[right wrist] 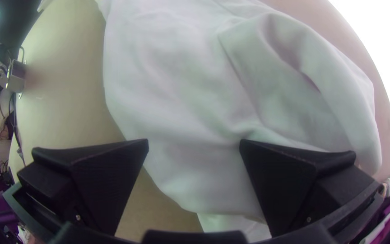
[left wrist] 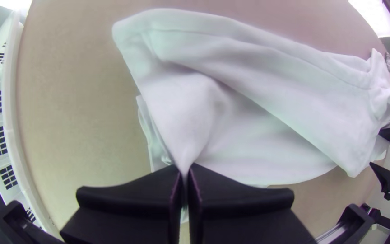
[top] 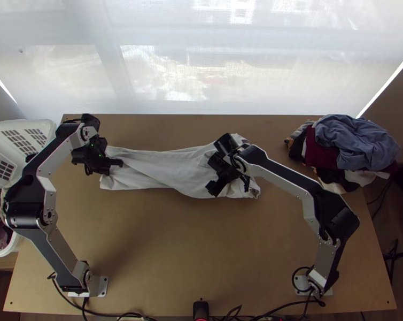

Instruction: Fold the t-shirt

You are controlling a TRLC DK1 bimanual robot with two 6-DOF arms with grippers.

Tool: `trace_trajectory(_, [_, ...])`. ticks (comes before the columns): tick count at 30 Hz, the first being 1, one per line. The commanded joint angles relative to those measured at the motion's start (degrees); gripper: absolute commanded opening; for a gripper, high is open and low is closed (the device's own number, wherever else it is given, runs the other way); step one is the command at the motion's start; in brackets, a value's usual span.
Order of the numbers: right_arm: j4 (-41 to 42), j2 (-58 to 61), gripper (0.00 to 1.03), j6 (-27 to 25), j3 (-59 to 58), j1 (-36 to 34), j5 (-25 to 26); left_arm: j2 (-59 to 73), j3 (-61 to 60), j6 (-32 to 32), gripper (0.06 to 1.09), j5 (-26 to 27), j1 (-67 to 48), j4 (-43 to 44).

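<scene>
Shirt [top: 175,166], white, one: lying on the table [top: 164,241] in a long strip running left to right, folded over itself, with slanting creases along the middle and bunched cloth at the right end.

Arms, two, one each side of the shirt's near side at the base. Left arm [top: 30,195]: base nearer than the shirt's left end, elbow bent outward, forearm angled up and in to that end. Right arm [top: 292,184]: base nearer than and to the right of the shirt, elbow bent outward, forearm running back leftward to the wrist above the shirt's right part.

Grippers, two. Left gripper [top: 116,162]: at the shirt's left end, fingers [left wrist: 136,194] together, clamped on a pinch of its cloth, which rises in a peak between the tips. Right gripper [top: 215,174]: at the shirt's right part, fingers [right wrist: 290,180] wide apart, one over the cloth, the other toward its near edge.

Basket, white, slotted, one [top: 47,127]: left of the shirt, well apart.

Pile of clothes, one [top: 356,142]: right of the shirt, well apart; blue on top, with dark red, black and white pieces.
</scene>
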Motion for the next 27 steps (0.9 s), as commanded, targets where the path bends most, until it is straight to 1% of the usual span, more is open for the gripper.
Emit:
trace_trajectory(1, [0.3,1.3,0.94,0.3,-0.1,0.5,0.4,-2.8,3.8,-0.2,0.09,1.2,1.0,-3.4])
trace_trajectory(5, [0.3,2.2,0.94,0.5,-0.3,0.5,0.5,-3.7,6.6,-0.2,0.09,1.8,0.9,-5.1])
trace_trajectory(10, [0.3,2.7,0.94,0.5,-0.3,0.5,0.7,-4.2,11.5,-0.6,0.09,6.1,0.1,-7.2])
trace_trajectory(15, [0.3,3.3,0.94,0.5,-0.1,0.7,0.9,-3.7,15.4,-0.8,0.09,6.1,-2.3,-8.4])
trace_trajectory(20, [0.3,3.3,0.94,0.5,0.9,0.9,1.1,-2.5,11.7,-0.7,0.09,6.1,-1.4,-8.5])
trace_trajectory(27, [0.3,3.3,0.94,0.5,1.1,1.1,1.2,-1.6,4.5,-0.4,0.09,5.7,2.3,-5.3])
